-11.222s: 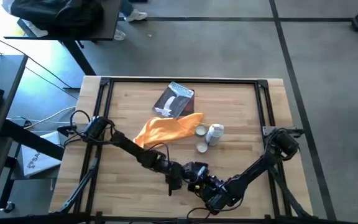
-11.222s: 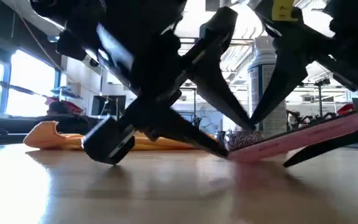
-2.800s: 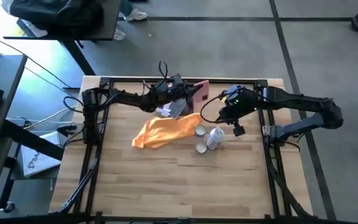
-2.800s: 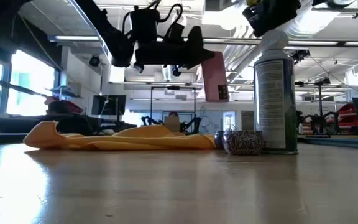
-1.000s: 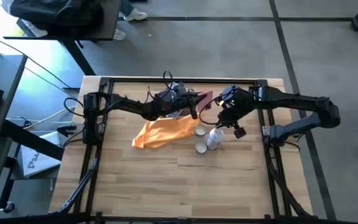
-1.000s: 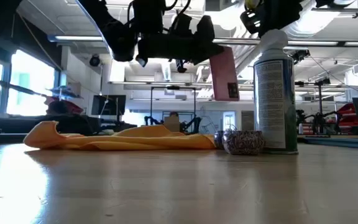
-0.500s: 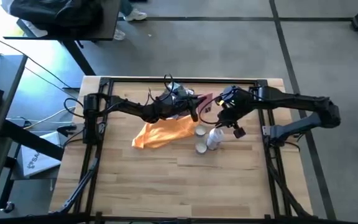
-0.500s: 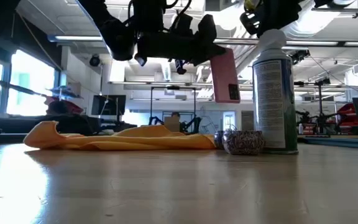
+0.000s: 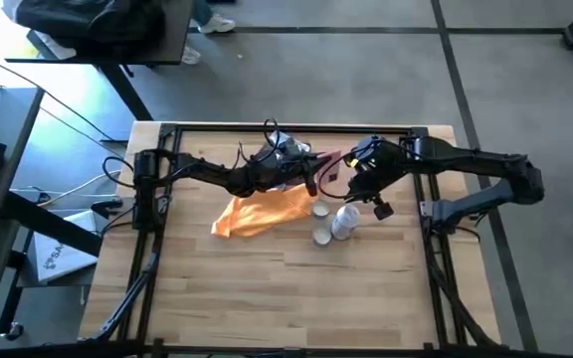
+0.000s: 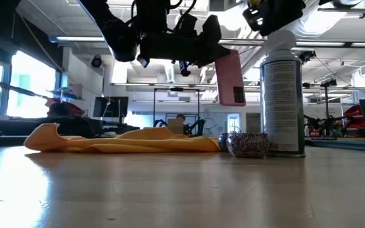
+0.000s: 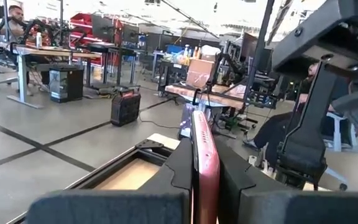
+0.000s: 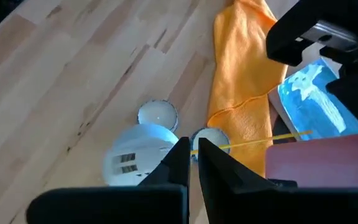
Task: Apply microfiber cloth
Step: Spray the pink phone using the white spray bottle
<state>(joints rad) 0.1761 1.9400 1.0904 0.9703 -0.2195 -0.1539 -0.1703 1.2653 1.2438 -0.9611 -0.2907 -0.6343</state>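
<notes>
The left claw (image 10: 224, 54) clamps a pink phone (image 10: 230, 79) in the air. The right claw (image 12: 192, 158), fingers nearly together and holding a thin yellow stick, hovers over the spray can (image 10: 282, 95). The orange cloth (image 9: 260, 210) lies at the can's nine o'clock. Lowering either arm carelessly could topple the can.

The wooden bench (image 9: 267, 288) is carrying the microfiber cloth (image 9: 257, 212), a spray can (image 9: 344, 219), two small tins (image 9: 322, 236) and a packet (image 12: 312, 93) under the jaws.
</notes>
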